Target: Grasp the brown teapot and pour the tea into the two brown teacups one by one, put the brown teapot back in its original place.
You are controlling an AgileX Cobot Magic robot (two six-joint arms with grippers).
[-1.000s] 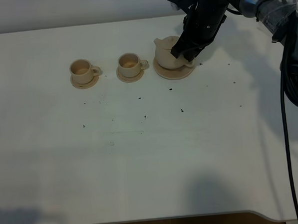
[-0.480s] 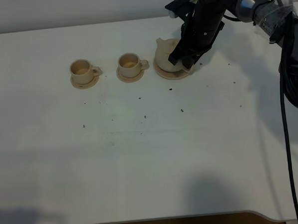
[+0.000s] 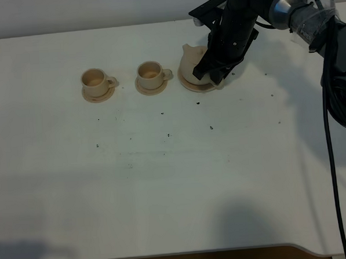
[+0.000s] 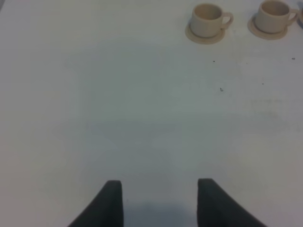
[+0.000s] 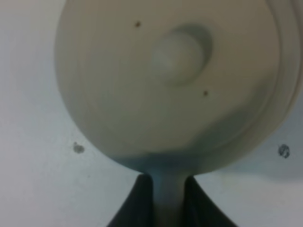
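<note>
The brown teapot (image 3: 188,59) stands on its wide saucer, the original place (image 3: 195,86), at the back right of the table. My right gripper (image 3: 208,75) reaches over it from the right and hides much of it. In the right wrist view the teapot lid (image 5: 170,80) fills the frame and my right gripper (image 5: 168,205) is shut on the teapot's loop handle (image 5: 168,189). The two brown teacups (image 3: 94,81) (image 3: 151,74) stand on small saucers left of the teapot. They also show in the left wrist view (image 4: 207,20) (image 4: 273,15). My left gripper (image 4: 161,203) is open and empty above bare table.
The white table (image 3: 176,181) carries several small dark specks (image 3: 211,127) in front of the cups and teapot. Black cables (image 3: 331,133) hang along the right side. The table's front edge (image 3: 197,253) is at the bottom.
My right arm has moved down and a little left over the teapot, covering more of it. The teapot is still on its saucer. The cups have not moved.
</note>
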